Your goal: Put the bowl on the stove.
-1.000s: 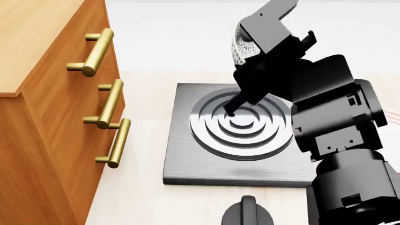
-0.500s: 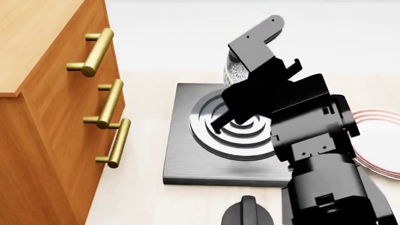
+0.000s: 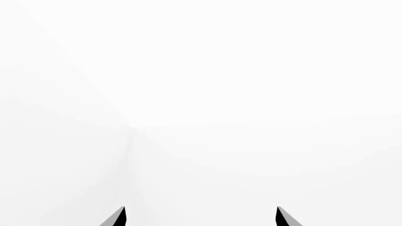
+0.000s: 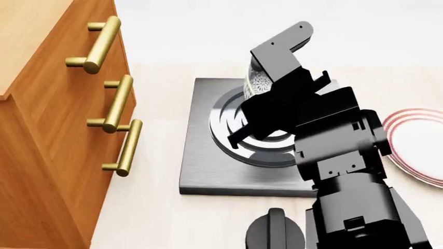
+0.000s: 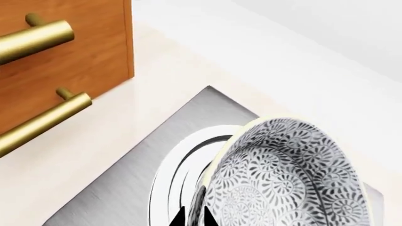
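Head and right wrist views share the stove (image 4: 207, 161).

Wooden cabinet (image 4: 49, 119) at the left, with three brass bar handles (image 4: 114, 102) on its front. Pale countertop (image 4: 152, 212). White plate with red rim rings (image 4: 418, 142) at the right edge. Round black knob (image 4: 275, 232) at the near edge.

The right arm is swinging leftward and downward across the head view, bringing the right gripper (image 4: 244, 136) lower over the stove (image 4: 207, 166). The bowl (image 4: 258, 83) is sinking with it toward the burner rings, more hidden behind the arm. The plate (image 4: 415, 145) is coming into view at the right as the view is tilting.
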### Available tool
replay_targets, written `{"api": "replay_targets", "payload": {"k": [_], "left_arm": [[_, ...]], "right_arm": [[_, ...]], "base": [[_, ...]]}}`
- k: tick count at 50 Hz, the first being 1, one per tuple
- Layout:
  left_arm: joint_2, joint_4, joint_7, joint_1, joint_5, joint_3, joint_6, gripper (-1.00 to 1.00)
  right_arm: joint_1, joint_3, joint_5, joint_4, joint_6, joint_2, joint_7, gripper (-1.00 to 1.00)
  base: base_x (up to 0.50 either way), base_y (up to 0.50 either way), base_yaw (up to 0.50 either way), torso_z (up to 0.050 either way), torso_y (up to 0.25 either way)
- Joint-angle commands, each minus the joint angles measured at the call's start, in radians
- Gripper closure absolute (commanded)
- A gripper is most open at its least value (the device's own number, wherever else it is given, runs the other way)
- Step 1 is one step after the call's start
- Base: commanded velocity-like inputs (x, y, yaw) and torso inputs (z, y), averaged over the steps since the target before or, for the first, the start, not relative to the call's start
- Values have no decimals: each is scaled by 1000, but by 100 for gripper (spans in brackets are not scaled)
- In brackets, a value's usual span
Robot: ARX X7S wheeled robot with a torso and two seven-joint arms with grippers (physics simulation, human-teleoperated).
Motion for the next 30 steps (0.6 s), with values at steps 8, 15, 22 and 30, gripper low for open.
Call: {"api": "replay_targets", "payload": {"k": [8, 15, 22, 30], "left_arm": [[9, 4, 42, 12, 79, 1, 5, -100], [17, -3, 21, 7, 35, -14, 9, -100], [18, -3, 22, 9, 40, -13, 13, -100], [5, 4, 36, 20, 77, -4, 12, -100]], "right_arm": [[1, 43, -23, 0, -7, -23, 4, 100], [-2, 43, -23, 0, -4, -24, 6, 100], [-5, 48, -22, 0, 1, -26, 10, 100], [-11, 56, -22, 0, 3, -28, 11, 100]], "base": [[0, 0, 0, 5, -57], [0, 0, 0, 14, -155], [0, 0, 0, 0, 0], [0, 0, 0, 5, -50]]}}
